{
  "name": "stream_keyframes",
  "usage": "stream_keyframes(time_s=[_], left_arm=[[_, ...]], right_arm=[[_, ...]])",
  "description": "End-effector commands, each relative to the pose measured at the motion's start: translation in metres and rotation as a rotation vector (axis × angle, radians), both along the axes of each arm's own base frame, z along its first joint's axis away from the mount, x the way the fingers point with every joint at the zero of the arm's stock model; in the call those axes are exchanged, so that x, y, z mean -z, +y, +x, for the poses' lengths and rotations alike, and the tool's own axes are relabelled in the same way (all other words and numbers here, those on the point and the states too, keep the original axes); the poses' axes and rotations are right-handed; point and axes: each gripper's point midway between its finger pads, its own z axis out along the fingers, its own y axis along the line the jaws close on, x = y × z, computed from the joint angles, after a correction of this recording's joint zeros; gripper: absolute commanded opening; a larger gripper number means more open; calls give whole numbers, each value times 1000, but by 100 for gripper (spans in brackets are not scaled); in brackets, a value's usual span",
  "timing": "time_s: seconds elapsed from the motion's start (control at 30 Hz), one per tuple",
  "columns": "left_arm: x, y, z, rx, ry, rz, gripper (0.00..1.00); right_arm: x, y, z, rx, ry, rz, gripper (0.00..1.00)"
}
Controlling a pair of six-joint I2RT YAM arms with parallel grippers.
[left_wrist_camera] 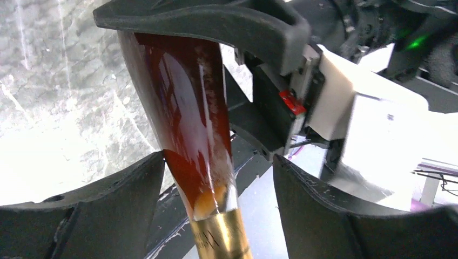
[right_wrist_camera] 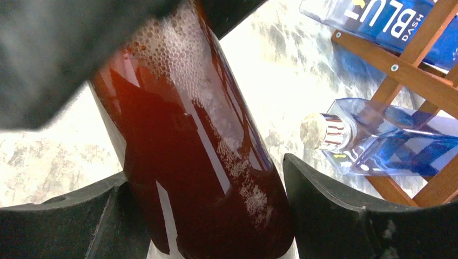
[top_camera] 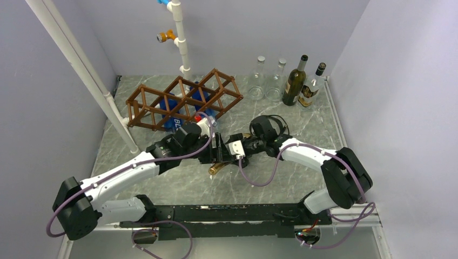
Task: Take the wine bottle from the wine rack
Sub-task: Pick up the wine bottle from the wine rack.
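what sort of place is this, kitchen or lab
Probably a robot test cell: plain walls box in a marble-patterned table, two arms bolted at its edge, a wine rack set out on it.

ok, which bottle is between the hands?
The amber bottle with the gold foil neck, clear of the wine rack. The blue bottles sit in the rack; four others stand at the back.

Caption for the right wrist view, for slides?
Right gripper closed on the amber wine bottle; blue bottles in the wine rack behind.
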Motion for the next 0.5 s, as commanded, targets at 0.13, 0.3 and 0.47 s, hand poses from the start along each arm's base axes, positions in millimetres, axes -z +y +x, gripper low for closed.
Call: stream_keyframes(time_s=[0.13, 0.3, 0.47], left_arm=[[-75, -15, 6, 40, -228, -213, 80], [-79, -4, 10, 5, -291, -193, 83], [-83, 7, 13, -27, -353, -178, 87]], right_arm=[[-12, 2, -3, -9, 36, 23, 18], [-14, 1, -4, -11, 50, 31, 17], [-16, 1, -4, -13, 64, 37, 16]])
